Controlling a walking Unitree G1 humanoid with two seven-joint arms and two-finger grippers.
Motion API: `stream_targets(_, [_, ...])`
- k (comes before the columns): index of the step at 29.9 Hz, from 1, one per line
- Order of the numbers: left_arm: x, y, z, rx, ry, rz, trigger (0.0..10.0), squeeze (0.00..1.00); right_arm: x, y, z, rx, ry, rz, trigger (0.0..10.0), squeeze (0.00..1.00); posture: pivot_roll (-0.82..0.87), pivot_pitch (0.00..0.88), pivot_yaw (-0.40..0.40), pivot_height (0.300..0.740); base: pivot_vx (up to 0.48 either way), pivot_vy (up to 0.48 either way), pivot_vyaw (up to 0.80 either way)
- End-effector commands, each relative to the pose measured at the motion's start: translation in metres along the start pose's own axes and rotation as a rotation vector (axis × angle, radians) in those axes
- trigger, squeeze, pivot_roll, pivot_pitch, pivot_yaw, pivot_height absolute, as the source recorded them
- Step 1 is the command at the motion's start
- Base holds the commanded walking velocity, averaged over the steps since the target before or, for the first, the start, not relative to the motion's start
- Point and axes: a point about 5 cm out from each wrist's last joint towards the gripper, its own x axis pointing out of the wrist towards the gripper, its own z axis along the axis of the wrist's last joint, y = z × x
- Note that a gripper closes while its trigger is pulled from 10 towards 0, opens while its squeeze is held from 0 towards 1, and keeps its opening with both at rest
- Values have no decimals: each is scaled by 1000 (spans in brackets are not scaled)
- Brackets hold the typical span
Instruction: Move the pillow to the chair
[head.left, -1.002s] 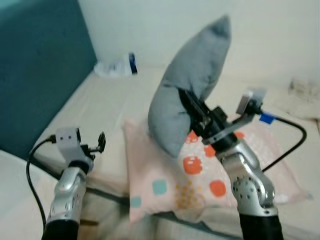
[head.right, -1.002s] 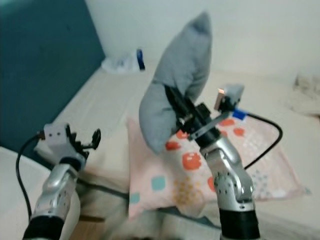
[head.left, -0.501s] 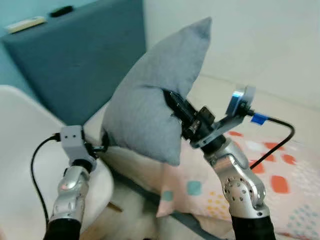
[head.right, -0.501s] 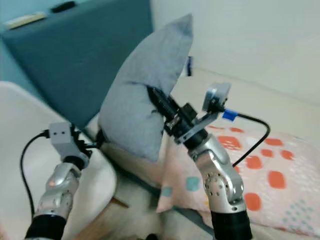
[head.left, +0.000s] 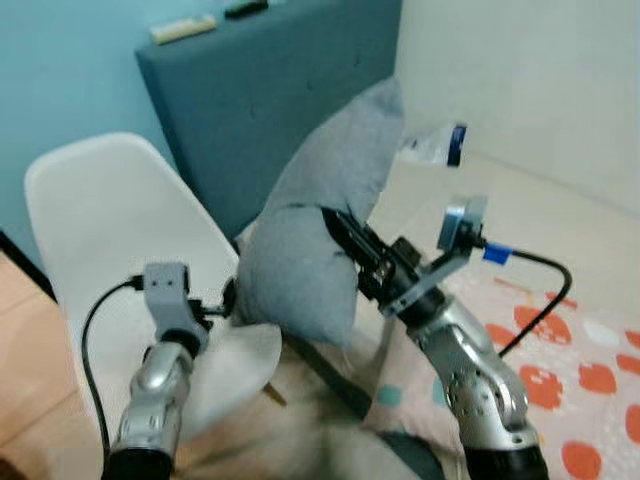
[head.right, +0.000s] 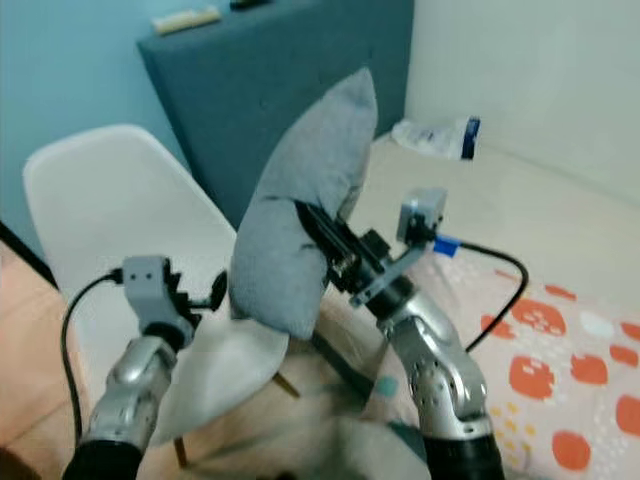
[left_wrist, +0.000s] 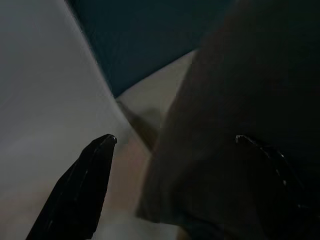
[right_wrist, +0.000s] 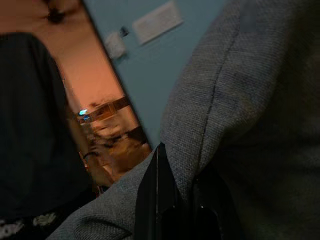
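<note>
My right gripper is pinched tight on a fold of the grey pillow, holding it upright in the air just beside the white chair, over the seat's near edge. My right wrist feed shows the fabric seam bunched over one finger. My left gripper stands wide, one finger by the chair, the other against the pillow's lower side. Past the chair stands the blue headboard.
</note>
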Motion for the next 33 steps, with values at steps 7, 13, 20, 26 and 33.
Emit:
stream_targets(7, [-7,-4,-10,21,60,-50,10000,0,0,-9,-1,22,-31,-93,10000,0,-14,143,29,740,0,-259,223])
stream_targets(13, [-7,-6,-14,7,78,-36,10000,0,-2,-16,-6,7,0,-154,10000,0,-12,146,28,740,0,-438,0])
stream_targets(20, [-7,-7,-16,-4,85,-32,10000,0,-8,-19,-14,-28,42,-168,10000,0,-12,147,27,740,0,0,577])
stream_targets(26, [-8,-9,-16,-13,87,-37,10000,0,-6,-15,-15,-26,43,-132,10000,0,-13,147,26,740,0,0,789])
stream_targets(33, [-8,-11,-17,-20,85,-40,10000,0,-6,-8,-17,-20,56,-80,10000,0,-15,144,24,740,0,0,788])
